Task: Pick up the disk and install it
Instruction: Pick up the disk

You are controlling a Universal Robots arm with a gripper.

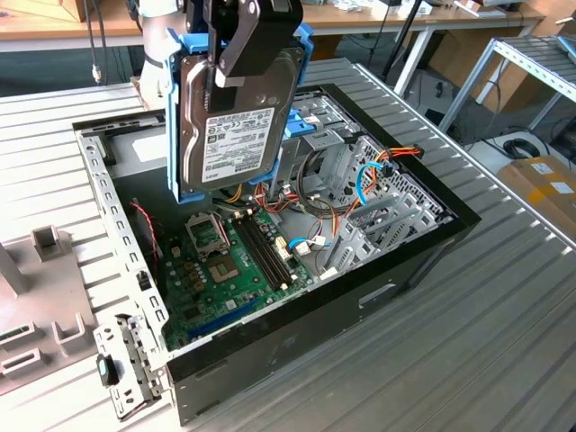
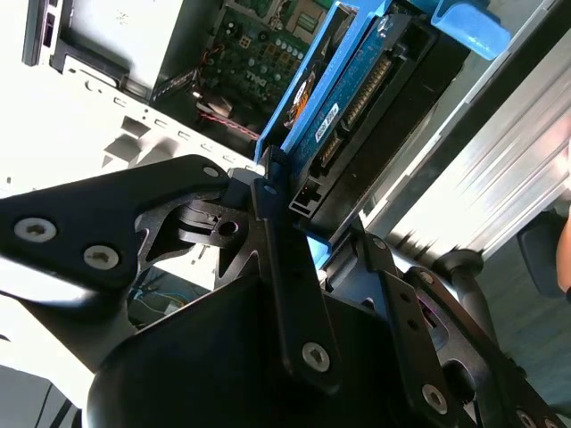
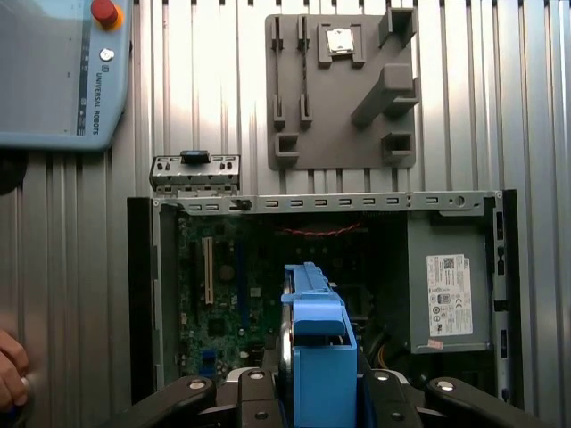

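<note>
The disk (image 1: 236, 121) hangs upright above the open computer case (image 1: 297, 346). It is dark grey metal with a white label and has blue plastic rails along its sides. My gripper (image 1: 247, 40) is shut on its upper edge, black fingers on either face. In the second wrist view the disk (image 2: 357, 98) appears edge-on with its connector side toward the gripper (image 2: 321, 227). In the first wrist view the blue rail of the disk (image 3: 317, 348) stands between the fingers (image 3: 259, 397), over the motherboard (image 3: 232, 294).
Inside the case are a motherboard (image 1: 229, 261), loose coloured cables (image 1: 360, 180), a metal drive cage (image 1: 355, 166) and a grey power-supply box (image 3: 451, 294). A grey fixture plate (image 3: 343, 89), a small metal bracket (image 3: 194, 171) and a teach pendant (image 3: 53, 71) lie on the slatted table. A person's hand (image 3: 9, 374) shows at the edge.
</note>
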